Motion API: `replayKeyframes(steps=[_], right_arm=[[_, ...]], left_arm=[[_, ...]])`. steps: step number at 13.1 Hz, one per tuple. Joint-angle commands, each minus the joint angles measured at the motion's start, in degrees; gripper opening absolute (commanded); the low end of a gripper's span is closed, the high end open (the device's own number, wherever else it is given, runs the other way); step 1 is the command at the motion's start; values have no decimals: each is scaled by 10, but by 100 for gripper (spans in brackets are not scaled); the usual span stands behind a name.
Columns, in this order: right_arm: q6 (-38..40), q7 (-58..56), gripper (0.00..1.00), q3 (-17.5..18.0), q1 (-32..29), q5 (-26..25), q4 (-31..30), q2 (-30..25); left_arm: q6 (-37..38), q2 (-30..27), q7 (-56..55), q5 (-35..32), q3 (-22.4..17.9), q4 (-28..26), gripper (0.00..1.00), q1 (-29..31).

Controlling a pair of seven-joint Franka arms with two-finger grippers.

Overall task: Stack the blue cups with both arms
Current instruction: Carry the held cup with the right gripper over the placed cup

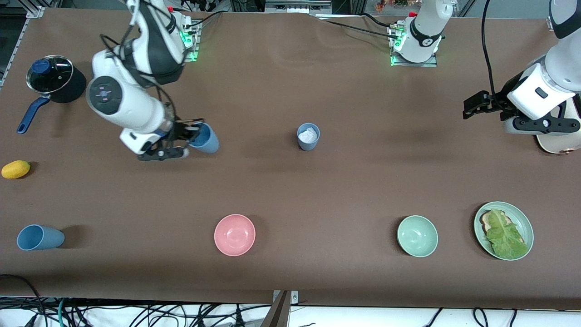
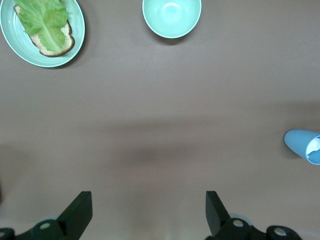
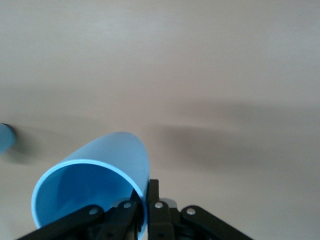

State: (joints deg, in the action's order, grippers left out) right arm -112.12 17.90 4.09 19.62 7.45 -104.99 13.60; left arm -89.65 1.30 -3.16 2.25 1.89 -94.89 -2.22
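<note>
My right gripper (image 1: 193, 134) is shut on the rim of a blue cup (image 1: 206, 139), one finger inside and one outside. The cup (image 3: 95, 180) hangs tilted above the table, toward the right arm's end. A second blue cup (image 1: 308, 136) stands upright mid-table with something white crumpled inside it, and the same cup (image 2: 302, 144) shows in the left wrist view. A third blue cup (image 1: 40, 237) stands upright near the front edge at the right arm's end. My left gripper (image 1: 472, 106) hovers open and holds nothing (image 2: 149, 200), over the left arm's end of the table.
A pink bowl (image 1: 234, 235), a pale green bowl (image 1: 417, 236) and a green plate (image 1: 526, 222) with bread and lettuce stand along the front edge. A lidded black pot (image 1: 50, 75) with a blue handle and a yellow fruit (image 1: 16, 169) lie at the right arm's end.
</note>
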Motion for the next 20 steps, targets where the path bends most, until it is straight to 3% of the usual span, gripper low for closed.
replayKeyframes(steps=[1, 4, 7, 12, 20], right_arm=[[62, 114, 0, -2, 63, 6, 131, 76], [96, 256, 0, -2, 137, 6, 256, 153], [90, 359, 0, -2, 191, 16, 309, 193], [53, 432, 0, -1, 235, 26, 321, 220], [38, 439, 0, 8, 237, 20, 317, 235]], left_arm=[[8, -8, 8, -12, 3, -1, 100, 2], [8, -9, 8, -12, 3, -1, 100, 1], [8, -9, 8, -12, 3, -1, 100, 1], [8, -9, 8, -12, 3, -1, 100, 1], [8, -9, 8, -12, 3, -1, 100, 1]])
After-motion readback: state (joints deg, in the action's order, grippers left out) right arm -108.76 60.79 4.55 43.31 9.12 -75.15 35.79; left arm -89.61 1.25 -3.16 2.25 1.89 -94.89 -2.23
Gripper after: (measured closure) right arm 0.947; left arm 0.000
